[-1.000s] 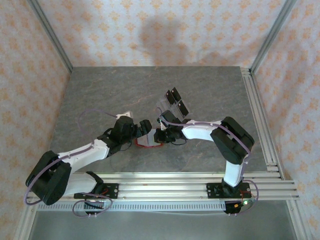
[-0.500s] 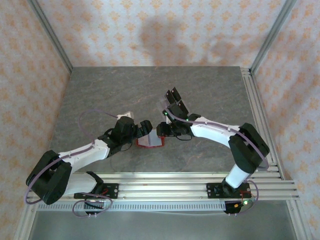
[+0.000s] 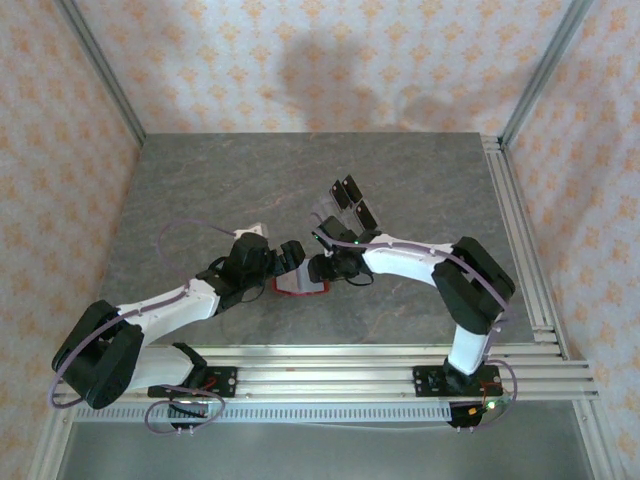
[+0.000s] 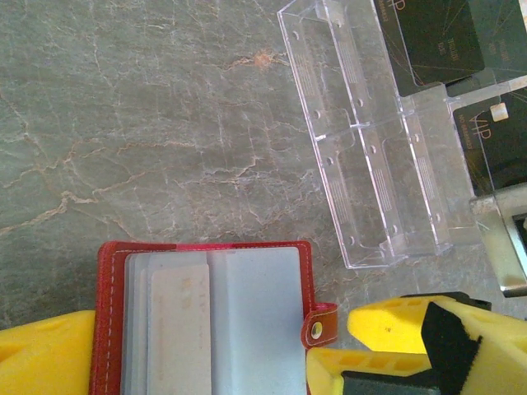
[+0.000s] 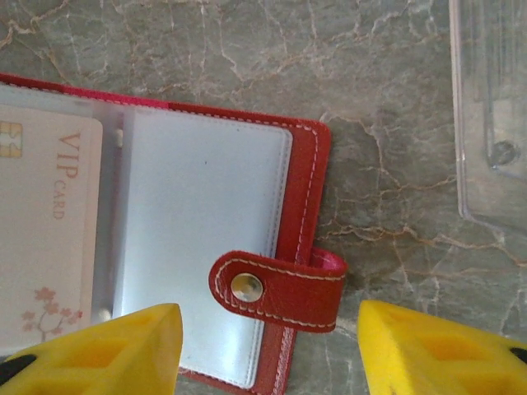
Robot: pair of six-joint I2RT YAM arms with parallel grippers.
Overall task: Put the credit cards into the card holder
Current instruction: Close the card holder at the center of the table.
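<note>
The card holder (image 3: 300,287) is a red wallet lying open on the grey table between both grippers. In the left wrist view the card holder (image 4: 206,321) shows greyish pockets, and a pale credit card (image 4: 177,329) sits in one. My left gripper (image 4: 218,329) is open wide, one yellow finger on each side of the wallet. In the right wrist view a credit card (image 5: 45,239) marked VIP lies in a left pocket. The snap tab (image 5: 276,288) folds over the right pocket. My right gripper (image 5: 272,350) is open with the tab between its fingertips, gripping nothing.
A clear plastic tray (image 3: 340,205) stands just beyond the wallet, with black cards (image 4: 428,33) at its far end. Its near edge (image 5: 494,107) is close to my right gripper. Aluminium rails (image 3: 520,230) run along the table's right side.
My right gripper has opened from nearly shut and shifted slightly over the wallet. The left arm and the wallet have stayed put.
</note>
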